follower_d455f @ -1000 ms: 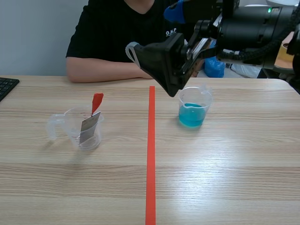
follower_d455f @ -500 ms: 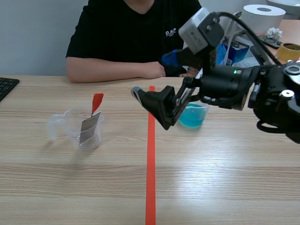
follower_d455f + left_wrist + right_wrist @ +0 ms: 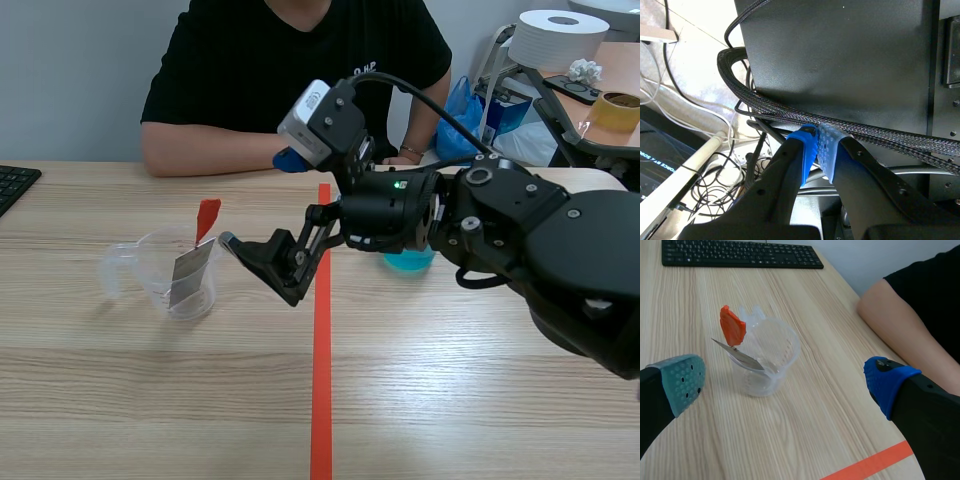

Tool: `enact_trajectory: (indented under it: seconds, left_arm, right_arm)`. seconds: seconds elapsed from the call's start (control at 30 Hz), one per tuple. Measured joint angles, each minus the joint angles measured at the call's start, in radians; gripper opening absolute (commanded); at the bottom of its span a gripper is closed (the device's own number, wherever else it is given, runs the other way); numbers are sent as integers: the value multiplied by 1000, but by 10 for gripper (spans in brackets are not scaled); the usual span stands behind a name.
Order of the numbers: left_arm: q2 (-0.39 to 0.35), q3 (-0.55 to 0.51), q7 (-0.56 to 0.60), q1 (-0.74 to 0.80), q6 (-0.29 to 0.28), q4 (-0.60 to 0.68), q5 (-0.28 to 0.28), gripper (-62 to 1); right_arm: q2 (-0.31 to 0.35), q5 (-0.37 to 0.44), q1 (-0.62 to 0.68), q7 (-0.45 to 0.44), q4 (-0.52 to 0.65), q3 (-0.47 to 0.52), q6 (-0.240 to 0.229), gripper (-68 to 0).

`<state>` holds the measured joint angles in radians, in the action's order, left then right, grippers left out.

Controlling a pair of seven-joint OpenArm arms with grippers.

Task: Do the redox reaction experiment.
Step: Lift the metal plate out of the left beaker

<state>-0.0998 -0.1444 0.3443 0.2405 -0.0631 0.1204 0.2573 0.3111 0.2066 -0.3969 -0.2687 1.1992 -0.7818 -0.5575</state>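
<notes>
A clear beaker stands left of the tape line, holding a grey metal strip with a red tip. My right gripper reaches past the middle and hangs open just right of this beaker, holding nothing. In the right wrist view the beaker and strip lie ahead, between the open fingers of the right gripper. A beaker of blue liquid is mostly hidden behind the right arm. My left gripper is shut on nothing, off the table, facing a black panel and cables.
A person sits across the table with a forearm resting on it, near the gripper's far finger. A black keyboard lies at the table's left edge. A paper roll and clutter stand beyond the table at the back right.
The right arm has swung down and left from above the blue beaker, across the tape line, to beside the clear beaker. Its fingers stay open.
</notes>
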Motion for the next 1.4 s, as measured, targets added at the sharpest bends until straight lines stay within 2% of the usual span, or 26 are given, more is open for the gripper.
enact_trajectory:
  seconds: [0.17, 0.43, 0.8, 1.0, 1.13, 1.3, 1.4]
  left_arm:
    - [0, 0, 0, 0, 0, 0, 0, -567]
    - [0, 0, 0, 0, 0, 0, 0, -567]
    - [0, 0, 0, 0, 0, 0, 0, -567]
    - [0, 0, 0, 0, 0, 0, 0, -567]
    - [0, 0, 0, 0, 0, 0, 0, -567]
    - [0, 0, 0, 0, 0, 0, 0, -567]
    - [0, 0, 0, 0, 0, 0, 0, -567]
  right_arm:
    - [-37, -8, -30, 0, -17, -20, 7, -143]
    - [-89, -61, -37, 17, -28, -32, 29, -239]
    - [-103, -61, -37, 57, -34, -32, 34, -485]
    - [-103, -61, -37, 60, -34, -32, 33, -658]
    - [-103, -61, -37, 58, -34, -32, 33, -669]
    - [-103, -61, -40, -26, -34, -32, 33, -669]
    - [-103, -40, -58, -26, -34, -32, 26, -669]
